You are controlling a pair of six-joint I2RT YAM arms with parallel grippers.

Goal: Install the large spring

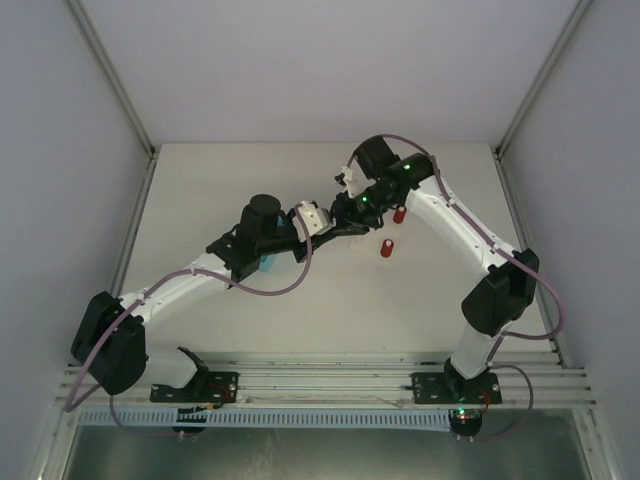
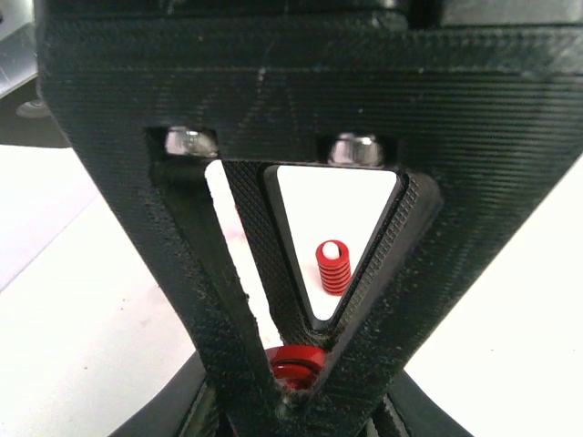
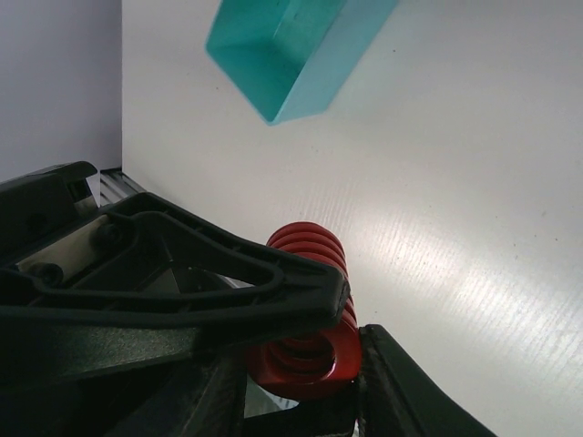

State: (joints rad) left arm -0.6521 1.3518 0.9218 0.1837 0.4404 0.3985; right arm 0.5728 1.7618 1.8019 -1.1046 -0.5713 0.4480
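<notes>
The large red spring point(image 3: 310, 350) is pinched between my right gripper's point(image 3: 305, 364) two fingers, its end ring facing the right wrist camera. In the left wrist view the right gripper's shut fingers form a black V in front of the camera, with the spring point(image 2: 296, 362) at its tip. My left gripper point(image 2: 296, 396) reaches in from either side of that tip. One of its fingers point(image 3: 273, 273) lies across the top of the spring. In the top view the left gripper point(image 1: 335, 228) and right gripper point(image 1: 350, 222) meet above mid table, hiding the spring.
Two smaller red springs stand upright on the white table, one point(image 1: 400, 213) behind the other point(image 1: 386, 248); one also shows in the left wrist view point(image 2: 332, 267). A teal open box lies under the left forearm and shows in the right wrist view point(image 3: 291, 55).
</notes>
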